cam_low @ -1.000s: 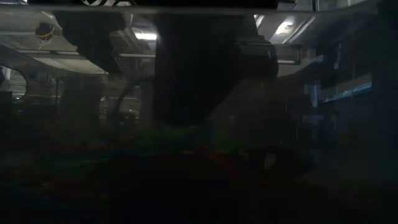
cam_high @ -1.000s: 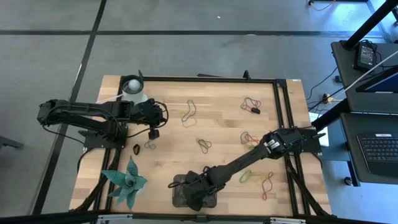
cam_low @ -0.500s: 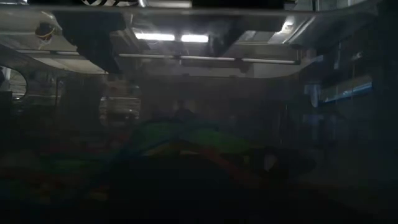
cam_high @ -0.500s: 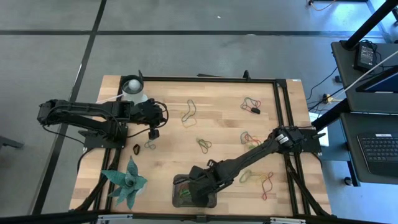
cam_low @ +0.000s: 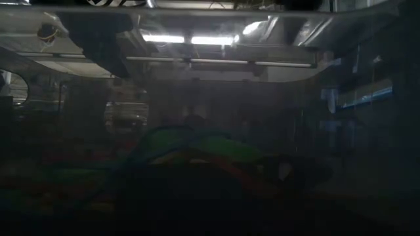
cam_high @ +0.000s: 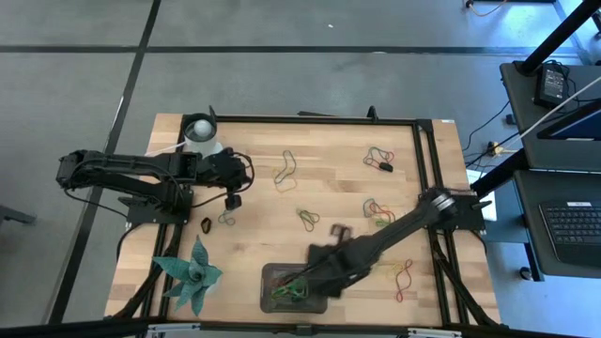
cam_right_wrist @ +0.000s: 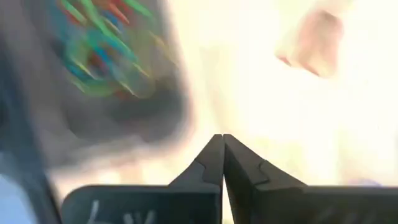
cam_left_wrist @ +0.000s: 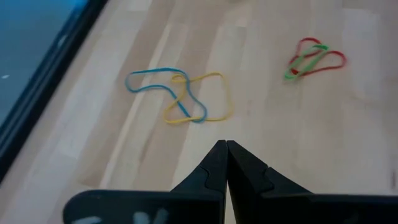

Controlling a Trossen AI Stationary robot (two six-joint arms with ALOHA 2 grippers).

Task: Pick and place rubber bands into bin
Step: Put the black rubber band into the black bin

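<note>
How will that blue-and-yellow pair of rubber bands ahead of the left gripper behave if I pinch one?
The blue and yellow bands lie in limp, wavy loops flat on the table, so they are probably floppy and very light. They cross each other, so pinching one may drag the other along. Lying so thin and flat, they may slip past the left gripper unless it presses close.

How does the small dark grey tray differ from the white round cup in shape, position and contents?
The dark grey rectangular tray is shallow and sits at the table's near edge; the white round cup stands at the far left corner. The tray holds a tangle of coloured rubber bands; none show in the cup. Both rest on the wooden table.
</note>
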